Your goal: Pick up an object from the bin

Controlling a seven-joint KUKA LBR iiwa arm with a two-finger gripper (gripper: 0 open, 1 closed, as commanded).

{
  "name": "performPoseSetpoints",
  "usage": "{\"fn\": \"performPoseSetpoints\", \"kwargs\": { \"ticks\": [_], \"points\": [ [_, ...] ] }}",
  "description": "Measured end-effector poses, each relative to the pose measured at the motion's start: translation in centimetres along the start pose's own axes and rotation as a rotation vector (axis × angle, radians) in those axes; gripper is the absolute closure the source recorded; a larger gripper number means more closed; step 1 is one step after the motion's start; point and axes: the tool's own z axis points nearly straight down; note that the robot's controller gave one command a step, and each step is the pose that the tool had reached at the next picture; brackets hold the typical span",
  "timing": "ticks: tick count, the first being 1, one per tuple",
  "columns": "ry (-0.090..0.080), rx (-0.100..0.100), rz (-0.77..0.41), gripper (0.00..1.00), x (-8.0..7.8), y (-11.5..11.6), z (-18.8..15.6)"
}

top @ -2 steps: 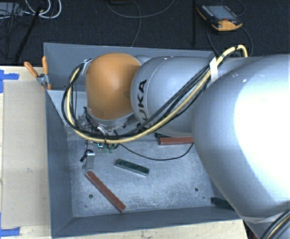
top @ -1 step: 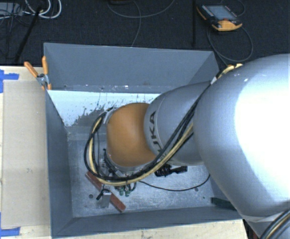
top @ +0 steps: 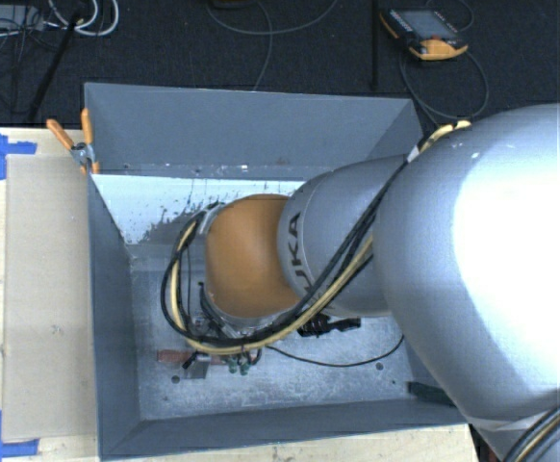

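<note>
**Task item.** The thing nearest the tool is a small flat reddish piece (top: 171, 356) on the bin floor, below and to the left of the orange wrist cover (top: 246, 258). Just beside it, a little lower from the cover, lies a small grey piece (top: 195, 372). I see neither of them gripped.

**Tool.** The end effector (top: 227, 356) sits directly below the cover, low over the floor and close beside both pieces. The cover and the cable loops hide its working end. I cannot tell whether it is open or closed, or whether it touches either piece.

**Surroundings.** A small dark object (top: 424, 390) lies well to the lower right of the cover, close to the arm's large silver link. The grey bin (top: 112, 287) encloses all of this, and its left wall stands well to the left of the cover.

**Assessment.** I judge the step in hand to be the approach or grasp at floor level, with nothing lifted yet. The next move calls for confirming a firm closure on one piece, probably the reddish or the grey one. After that it needs a straight upward withdrawal that keeps the cable loops clear of the bin walls.
</note>
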Motion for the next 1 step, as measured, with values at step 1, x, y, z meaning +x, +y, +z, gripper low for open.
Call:
{"fn": "performPoseSetpoints", "kwargs": {
  "ticks": [1],
  "points": [
    [-0.009, -0.005, -0.007, 1.00, 2.09, 1.20, -13.34]
  ]
}}
